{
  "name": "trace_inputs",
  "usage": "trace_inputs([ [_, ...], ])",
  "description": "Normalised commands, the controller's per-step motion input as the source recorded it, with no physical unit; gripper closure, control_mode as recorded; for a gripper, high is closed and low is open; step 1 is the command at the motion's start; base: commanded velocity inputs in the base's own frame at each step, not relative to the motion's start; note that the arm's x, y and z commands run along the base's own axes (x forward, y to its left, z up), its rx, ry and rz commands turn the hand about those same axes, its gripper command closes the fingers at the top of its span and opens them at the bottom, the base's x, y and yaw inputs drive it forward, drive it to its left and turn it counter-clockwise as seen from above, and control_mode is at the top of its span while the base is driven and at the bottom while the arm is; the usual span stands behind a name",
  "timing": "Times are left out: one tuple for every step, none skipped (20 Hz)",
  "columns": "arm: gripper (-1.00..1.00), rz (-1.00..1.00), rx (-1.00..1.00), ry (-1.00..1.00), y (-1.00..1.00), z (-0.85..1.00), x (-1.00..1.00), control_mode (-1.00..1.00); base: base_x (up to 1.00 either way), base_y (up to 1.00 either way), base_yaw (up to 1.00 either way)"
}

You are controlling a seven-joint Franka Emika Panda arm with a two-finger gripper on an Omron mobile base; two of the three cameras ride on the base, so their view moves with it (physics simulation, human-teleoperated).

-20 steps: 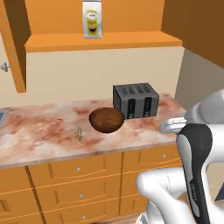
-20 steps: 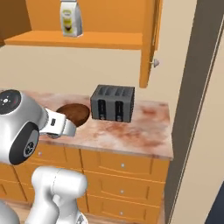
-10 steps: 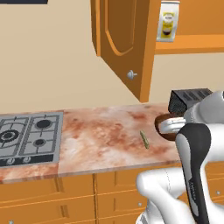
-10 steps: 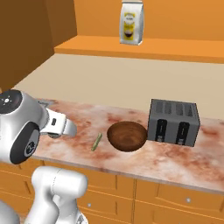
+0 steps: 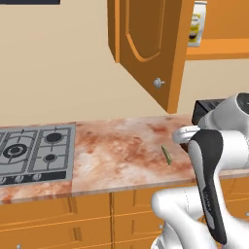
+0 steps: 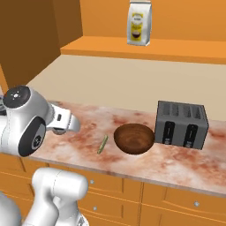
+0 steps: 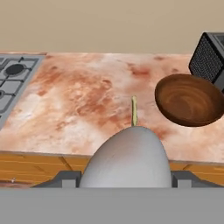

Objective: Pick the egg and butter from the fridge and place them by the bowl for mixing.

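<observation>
My jaws were clamped on the egg [image 7: 127, 157], one finger each side; it sat right up vs. the hand cam, pale grey, blunt end filling the lower middle of the hand view. So egg was in hand, not yet set down.

Gripper [image 7: 127, 175] hung off the front edge of the counter [image 7: 87, 100], looking in across the marble top. Straight ahead of the egg, a thin green sliver [image 7: 134, 110] lay on the counter w/ its long axis pointing away from me, toward the wall. The bowl [image 7: 189, 99], dark brown, glossy, lay ahead and to the right of the sliver, near it but not touching. Behind the bowl on the right stood the toaster [image 7: 211, 54]. Far left, the hob [image 7: 13, 76].

From the right base view the bowl [image 6: 134, 138] sat just left of the toaster [image 6: 182, 124], sliver [image 6: 102, 144] on its left.

Relation that mattered, I judged: bowl was fwd and right of my jaws, open marble between sliver and bowl, so the egg's spot was prob. there. Round egg could roll, so a low release seemed wise. Butter and fridge I couldn't place here.
</observation>
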Motion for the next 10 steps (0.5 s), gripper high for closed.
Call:
trace_inputs([
  [1.0, 0.12, 0.0, 0.09, -0.34, -0.23, 0.26, -1.0, 0.0, 0.0, 0.0],
  [1.0, 0.12, 0.0, 0.15, -0.19, -0.27, 0.57, -1.0, 0.0, 0.0, 0.0],
  [1.0, 0.15, 0.0, 0.21, -0.14, -0.36, 0.76, -1.0, 0.0, 0.0, 0.0],
  [1.0, 0.17, -0.02, 0.22, -0.09, -0.43, 0.75, -1.0, 0.0, 0.0, 0.0],
  [1.0, 0.17, -0.05, 0.25, -0.05, -0.52, 0.75, -1.0, 0.0, 0.0, 0.0],
  [1.0, 0.14, -0.06, 0.3, 0.0, -0.53, 0.79, -1.0, 0.0, 0.0, 0.0],
  [1.0, 0.1, -0.08, 0.3, 0.0, -0.57, 0.79, -1.0, 0.0, 0.0, 0.0],
  [1.0, 0.05, -0.11, 0.25, 0.0, -0.61, 0.7, -1.0, 0.0, 0.0, 0.0],
  [1.0, 0.01, -0.14, 0.2, 0.0, -0.67, 0.63, -1.0, 0.0, 0.0, 0.0],
  [1.0, 0.03, -0.17, 0.14, 0.0, -0.76, 0.44, -1.0, 0.0, 0.0, 0.0],
])
